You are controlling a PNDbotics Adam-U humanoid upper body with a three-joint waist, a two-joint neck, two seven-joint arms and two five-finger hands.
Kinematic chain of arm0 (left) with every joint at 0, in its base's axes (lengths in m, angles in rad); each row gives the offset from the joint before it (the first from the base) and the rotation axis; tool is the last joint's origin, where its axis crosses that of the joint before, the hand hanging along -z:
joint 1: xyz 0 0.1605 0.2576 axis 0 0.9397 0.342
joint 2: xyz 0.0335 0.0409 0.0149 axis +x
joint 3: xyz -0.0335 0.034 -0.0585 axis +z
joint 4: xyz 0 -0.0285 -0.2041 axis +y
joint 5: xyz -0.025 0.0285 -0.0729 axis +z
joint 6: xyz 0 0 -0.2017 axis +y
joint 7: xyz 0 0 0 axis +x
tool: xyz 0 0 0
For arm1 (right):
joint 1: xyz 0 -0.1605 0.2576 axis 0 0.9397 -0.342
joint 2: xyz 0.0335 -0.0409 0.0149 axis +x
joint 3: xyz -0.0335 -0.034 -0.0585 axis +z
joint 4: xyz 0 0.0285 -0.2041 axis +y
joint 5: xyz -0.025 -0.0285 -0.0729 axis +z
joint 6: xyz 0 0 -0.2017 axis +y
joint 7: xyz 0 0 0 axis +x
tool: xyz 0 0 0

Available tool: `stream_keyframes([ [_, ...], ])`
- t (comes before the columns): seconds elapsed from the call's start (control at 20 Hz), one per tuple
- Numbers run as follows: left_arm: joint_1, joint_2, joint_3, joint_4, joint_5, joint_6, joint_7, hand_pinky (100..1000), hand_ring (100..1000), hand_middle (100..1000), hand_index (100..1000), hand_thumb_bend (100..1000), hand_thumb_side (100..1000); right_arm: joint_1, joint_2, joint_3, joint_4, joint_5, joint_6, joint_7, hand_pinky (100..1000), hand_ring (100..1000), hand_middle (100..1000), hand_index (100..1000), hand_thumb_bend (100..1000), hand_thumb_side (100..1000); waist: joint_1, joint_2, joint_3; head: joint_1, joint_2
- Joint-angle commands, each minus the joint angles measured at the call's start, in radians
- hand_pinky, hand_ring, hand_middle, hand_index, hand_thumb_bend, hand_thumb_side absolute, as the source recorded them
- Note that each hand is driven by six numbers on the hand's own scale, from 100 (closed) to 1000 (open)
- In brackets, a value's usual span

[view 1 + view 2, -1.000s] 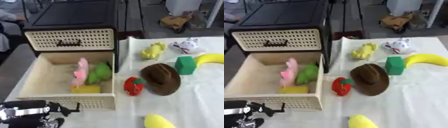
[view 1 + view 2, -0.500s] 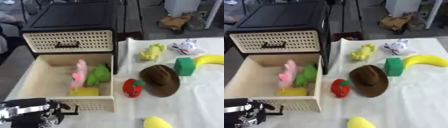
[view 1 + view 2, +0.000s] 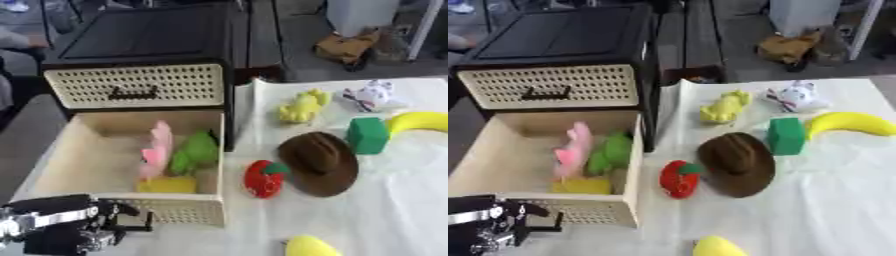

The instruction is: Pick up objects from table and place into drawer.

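Note:
The open cream drawer (image 3: 61, 150) sits at the left below a black cabinet (image 3: 149, 40). Inside lie a pink toy (image 3: 157, 150), a green toy (image 3: 197, 152) and a yellow piece (image 3: 166, 185). On the white cloth are a red strawberry (image 3: 262, 178), a brown hat (image 3: 322, 162), a green block (image 3: 367, 135), a banana (image 3: 420, 122), a yellow toy animal (image 3: 302, 106), a white toy (image 3: 374, 95) and a yellow object (image 3: 308, 247) at the bottom edge. My left hand (image 3: 66, 230) shows at the lower left, in front of the drawer, holding nothing. No right hand shows.
The cabinet's upper drawer (image 3: 136, 85) is closed, with a dark handle. A brown bag (image 3: 350, 45) lies on the floor beyond the table. The cloth's left edge (image 3: 249, 100) runs beside the cabinet.
The whole picture has shifted slightly, so the camera moved. The objects on the cloth and in the drawer stay in place. My left hand stays at the lower left.

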Motion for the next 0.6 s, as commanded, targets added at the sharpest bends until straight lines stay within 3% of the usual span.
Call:
stream_keyframes([
  [0.05,-0.013,0.011,0.021,0.023,-0.008,-0.012,0.017,178,342,929,1000,100,1000,-0.008,-0.018,-0.010,-0.016,0.009,0.004,0.006,678,684,541,710,428,1000,-0.003,-0.012,-0.001,0.003,-0.014],
  [0.6,-0.029,0.004,0.011,-0.019,0.072,-0.045,-0.047,175,342,866,1000,100,1000,-0.013,-0.008,-0.012,-0.016,0.005,0.015,0.011,680,684,538,709,426,1000,0.001,-0.008,-0.002,0.004,-0.022],
])
